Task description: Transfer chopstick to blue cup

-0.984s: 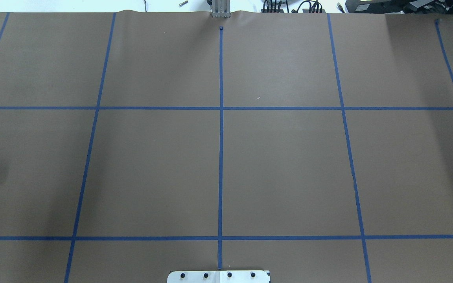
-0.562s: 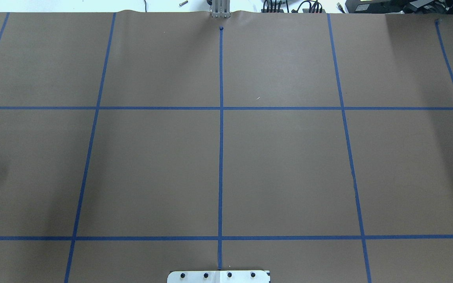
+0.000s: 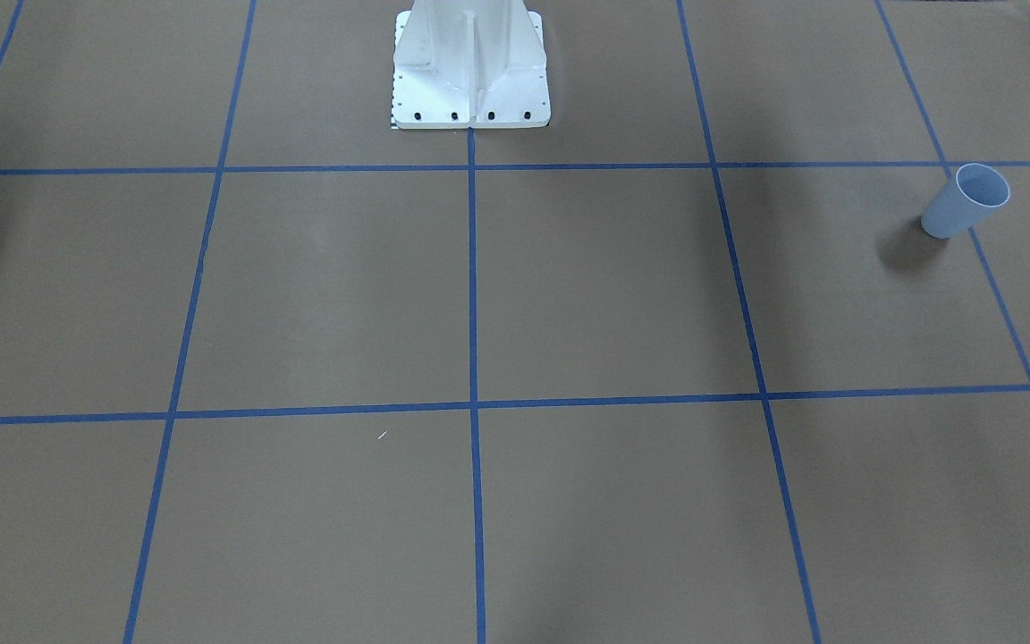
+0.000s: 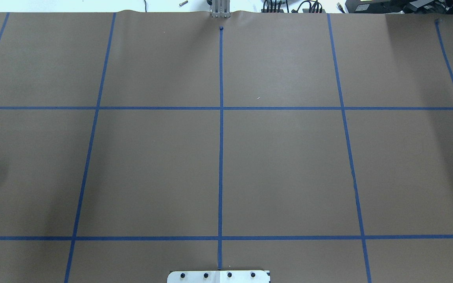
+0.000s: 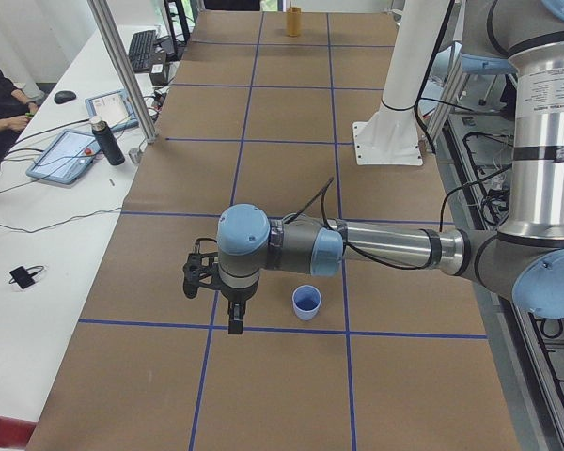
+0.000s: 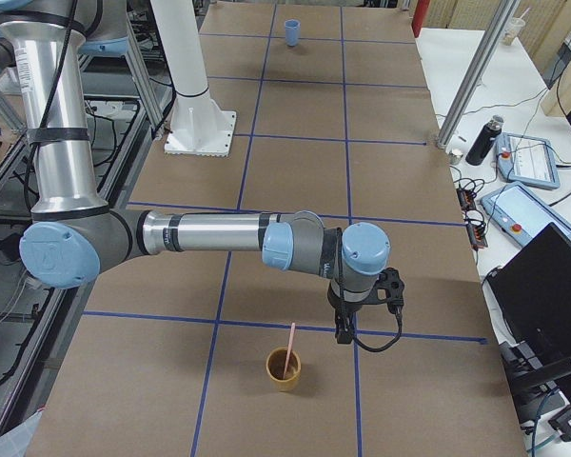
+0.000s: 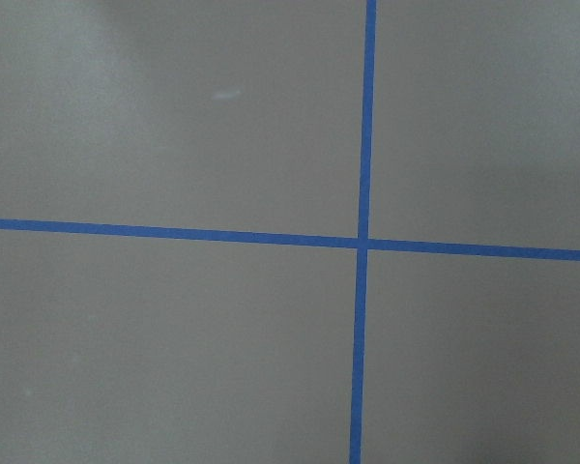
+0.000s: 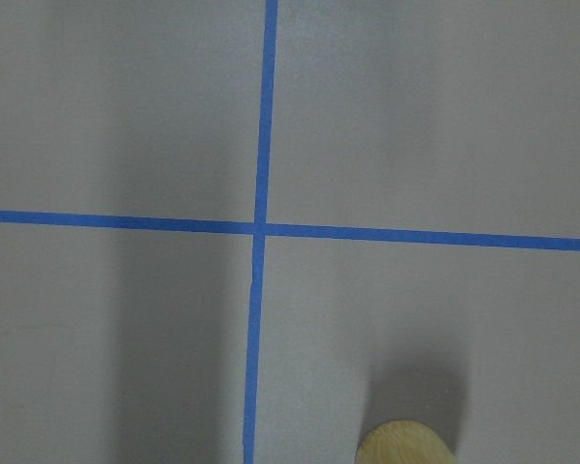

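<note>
The chopstick [image 6: 289, 345] stands in a tan cup [image 6: 284, 371] near the right pincer [image 6: 341, 333]. The blue cup [image 5: 306, 303] sits by the left pincer [image 5: 233, 325], far along the surface [image 6: 295, 171]. From these side angles it cannot be told whether either pincer is spread.

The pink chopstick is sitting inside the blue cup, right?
Not quite. The chopstick is sitting inside the tan cup, as the exterior right view shows. The blue cup looks empty in the exterior left view.
</note>
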### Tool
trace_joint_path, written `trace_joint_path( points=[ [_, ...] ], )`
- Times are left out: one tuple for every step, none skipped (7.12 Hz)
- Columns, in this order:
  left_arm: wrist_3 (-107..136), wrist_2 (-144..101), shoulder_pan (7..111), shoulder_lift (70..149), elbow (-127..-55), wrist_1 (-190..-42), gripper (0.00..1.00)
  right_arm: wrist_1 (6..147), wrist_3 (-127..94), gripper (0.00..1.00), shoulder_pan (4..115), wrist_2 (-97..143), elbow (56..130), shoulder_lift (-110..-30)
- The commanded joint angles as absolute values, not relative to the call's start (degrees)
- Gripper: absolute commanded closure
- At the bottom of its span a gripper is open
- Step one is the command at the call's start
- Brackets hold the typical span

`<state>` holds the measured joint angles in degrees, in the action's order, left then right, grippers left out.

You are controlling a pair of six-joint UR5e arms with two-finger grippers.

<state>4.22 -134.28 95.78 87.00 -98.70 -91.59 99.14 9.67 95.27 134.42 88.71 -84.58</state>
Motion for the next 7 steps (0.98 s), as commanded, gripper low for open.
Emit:
trace_joint_path(
  points=[
    [4.22, -134.21, 95.71, 86.92, -98.35, -91.49, 0.01, 99.14, 9.67, 0.0, 95.27, 134.47, 88.86, -84.81],
    [4.31, -134.3, 95.8, 87.01, -98.44, -91.41, 0.01, 99.14, 9.58, 0.0, 95.27, 134.47, 89.03, -84.99],
    [4.22, -134.12, 95.8, 86.92, -98.09, -91.41, 0.01, 99.14, 9.41, 0.0, 95.27, 134.47, 89.03, -84.99],
    [4.13, -133.77, 95.71, 86.92, -98.0, -91.75, 0.01, 99.14, 9.4, 0.0, 95.27, 134.47, 89.03, -84.99],
    [4.39, -134.12, 95.71, 86.14, -99.04, -92.28, 0.01, 99.14, 9.4, 0.0, 95.27, 134.39, 89.03, -84.99],
    [4.48, -134.12, 95.02, 85.96, -98.1, -92.55, 0.01, 99.14, 9.4, 0.0, 95.27, 134.47, 89.03, -84.99],
    [4.57, -134.3, 93.79, 85.96, -98.09, -92.72, 0.01, 99.23, 9.32, 0.0, 95.27, 134.73, 89.21, -84.82]
  ],
)
